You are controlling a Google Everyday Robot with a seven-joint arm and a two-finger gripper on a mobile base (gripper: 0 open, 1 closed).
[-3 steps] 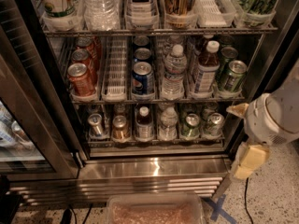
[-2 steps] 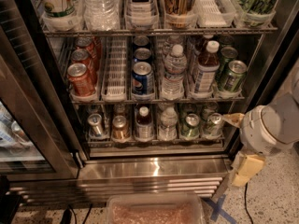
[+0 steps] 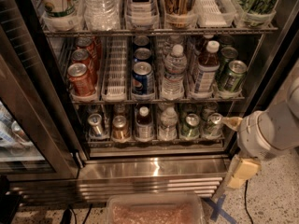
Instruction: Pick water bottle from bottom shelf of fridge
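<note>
Approach step: the hand (image 3: 237, 146) hovers with its two tips apart at the right edge of the fridge (image 3: 154, 171), needing to swing left and reach into the bottom shelf (image 3: 154, 143) around the small water bottle (image 3: 168, 122) mid-row.

Bottom shelf (image 3: 154, 143), lowest tier of the fridge (image 3: 154, 169): metal wire rack fitted with clear plastic lane trays. Six drinks are recorded upright in the front row, one per lane. Left to right:

- silver can (image 3: 96, 124)
- copper-coloured can (image 3: 120, 128)
- white-capped dark-liquid bottle (image 3: 144, 121)
- small clear ribbed plastic water bottle (image 3: 168, 123) with white cap
- green can (image 3: 190, 126)
- silver-green can (image 3: 212, 124)

Containers behind are not identifiable. The gripper (image 3: 230, 122) is noted just right of the last can, at shelf height.
</note>
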